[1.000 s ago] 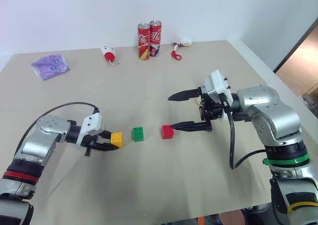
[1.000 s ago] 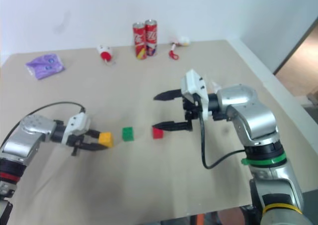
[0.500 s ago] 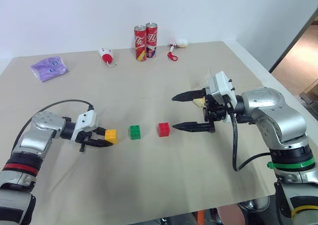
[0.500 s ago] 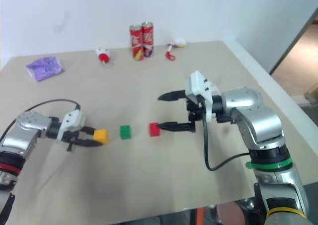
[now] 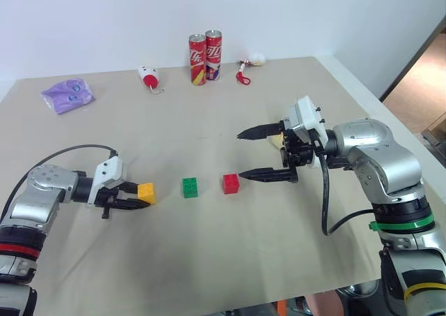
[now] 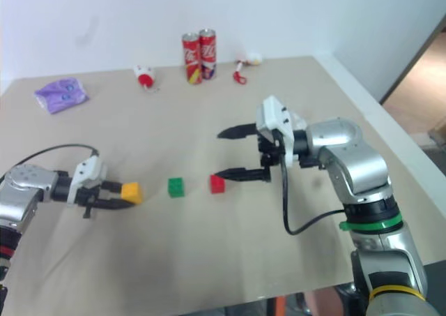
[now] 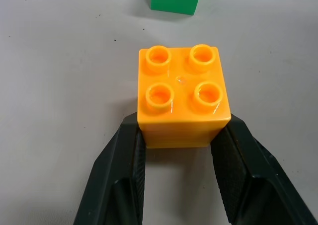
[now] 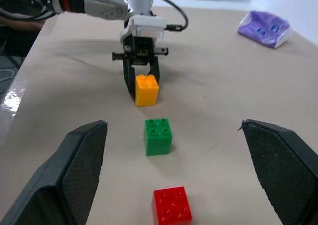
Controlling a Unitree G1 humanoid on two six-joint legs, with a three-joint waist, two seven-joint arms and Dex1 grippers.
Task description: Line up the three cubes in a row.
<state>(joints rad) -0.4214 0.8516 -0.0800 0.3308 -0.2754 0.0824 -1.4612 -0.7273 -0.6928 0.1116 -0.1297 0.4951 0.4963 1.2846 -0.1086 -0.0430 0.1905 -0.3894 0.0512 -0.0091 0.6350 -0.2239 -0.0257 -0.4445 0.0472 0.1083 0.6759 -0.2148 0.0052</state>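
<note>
Three cubes lie in a rough row across the middle of the beige surface (image 5: 209,260), which suggests the lining-up is close to done.

Largest of what matters here are the two arms, reaching in from opposite ends of that row. The right gripper (image 5: 262,153) hangs just beside the red cube (image 5: 231,183), its two fingers spread as wide as they go and holding nothing. Both fingers are raised, well above the surface. My guess is that it waits there clear of the cubes, ready at its end of the row.

The left gripper (image 5: 134,197) is low at the other end, closed on the yellow cube (image 7: 182,96). The wrist view shows its pads pressed against two opposite sides of the near half, studs facing up. The cube seems to rest on the surface, so the grip looks meant for sliding or nudging it into line rather than carrying it.

Between the yellow and red cubes sits the green cube (image 5: 190,187), apart from both. It is nearer the red one, so the gap on the yellow side is wider, and evening out that spacing may be what remains.
</note>
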